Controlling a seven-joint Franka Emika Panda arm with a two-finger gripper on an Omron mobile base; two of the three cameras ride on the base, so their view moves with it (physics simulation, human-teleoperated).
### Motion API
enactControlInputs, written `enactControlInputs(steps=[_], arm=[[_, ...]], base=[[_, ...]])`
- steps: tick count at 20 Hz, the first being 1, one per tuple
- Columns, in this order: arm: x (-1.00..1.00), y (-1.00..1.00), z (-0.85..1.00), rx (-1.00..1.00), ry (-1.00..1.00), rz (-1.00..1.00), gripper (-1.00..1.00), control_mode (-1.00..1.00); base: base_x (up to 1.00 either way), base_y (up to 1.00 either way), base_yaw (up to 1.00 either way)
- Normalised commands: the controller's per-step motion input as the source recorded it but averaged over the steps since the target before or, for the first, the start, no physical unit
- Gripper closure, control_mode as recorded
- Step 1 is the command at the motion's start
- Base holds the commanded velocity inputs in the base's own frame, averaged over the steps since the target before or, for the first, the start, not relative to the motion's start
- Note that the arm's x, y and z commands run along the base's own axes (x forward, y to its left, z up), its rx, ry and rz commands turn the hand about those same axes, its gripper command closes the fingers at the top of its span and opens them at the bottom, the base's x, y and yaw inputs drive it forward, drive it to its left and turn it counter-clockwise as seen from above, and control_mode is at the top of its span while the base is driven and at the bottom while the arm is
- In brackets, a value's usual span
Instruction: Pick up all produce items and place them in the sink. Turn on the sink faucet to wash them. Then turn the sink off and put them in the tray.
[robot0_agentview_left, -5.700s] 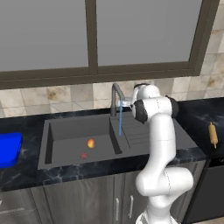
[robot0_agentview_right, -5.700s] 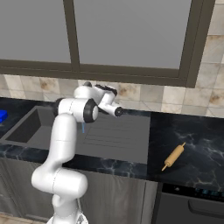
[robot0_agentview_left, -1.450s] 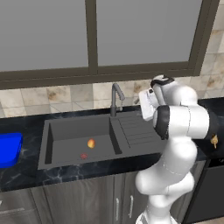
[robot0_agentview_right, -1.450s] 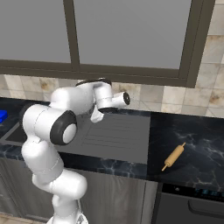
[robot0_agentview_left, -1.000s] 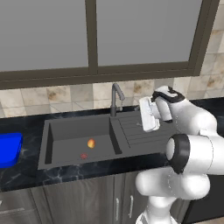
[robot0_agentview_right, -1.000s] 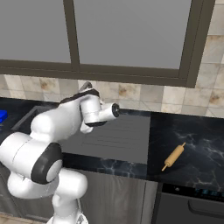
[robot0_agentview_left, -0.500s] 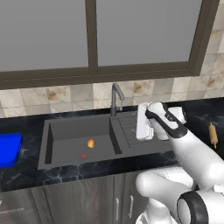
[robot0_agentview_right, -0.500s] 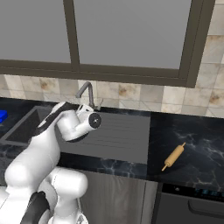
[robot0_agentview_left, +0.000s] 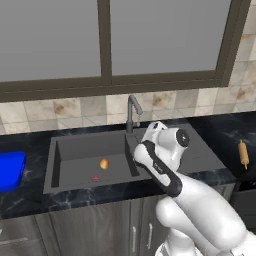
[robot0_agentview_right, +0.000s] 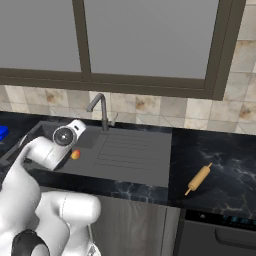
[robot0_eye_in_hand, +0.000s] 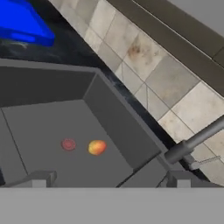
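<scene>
A simulated kitchen, with a dark grey sink (robot0_agentview_left: 65, 150) set into a black marble counter (robot0_agentview_left: 220, 125) below a window. One small yellow-orange fruit (robot0_agentview_left: 104, 163) with a reddish blush lies on the floor of the sink basin, just beside the red drain (robot0_agentview_left: 95, 178) and apart from the basin walls. No water runs from the slim dark faucet (robot0_agentview_left: 132, 111), which stands at the back edge of the sink, between basin and ribbed drainboard.

The white robot arm bends over the drainboard side of the sink, its hand turned toward the basin. In the hand view the two fingers (robot0_eye_in_hand: 41, 178) stand wide apart with nothing between them, and the fruit lies ahead of them, well clear of both.

A bright blue tray (robot0_agentview_left: 10, 170) rests on the counter on the far side of the sink from the arm. A tan rolling pin (robot0_agentview_left: 243, 153) lies on the counter beyond the drainboard.

The step in hand appears to be retrieving the washed fruit from the sink. The next move calls for lowering the open fingers into the basin around the fruit, closing on it, then carrying it across to the tray.
</scene>
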Motion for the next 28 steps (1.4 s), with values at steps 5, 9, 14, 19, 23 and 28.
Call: enactControlInputs(steps=[5,9,14,19,23,28], arm=[[0.00,0.58,0.03,-0.07,0.29,-0.33,-1.00,-1.00],[0.00,0.65,0.00,-0.08,0.26,-0.34,-1.00,-1.00],[0.02,0.51,-0.01,-0.03,0.18,-0.36,-1.00,-1.00],[0.11,0.23,-0.06,0.00,0.16,-0.29,-1.00,-1.00],[0.16,0.03,-0.13,0.00,0.07,-0.16,-1.00,-1.00],[0.24,0.00,-0.19,0.01,0.05,-0.12,-1.00,-1.00]], base=[[0.00,0.00,0.00],[0.00,0.00,0.00],[0.00,0.00,0.00],[0.00,0.00,0.00],[0.00,0.00,0.00],[0.00,0.00,0.00]])
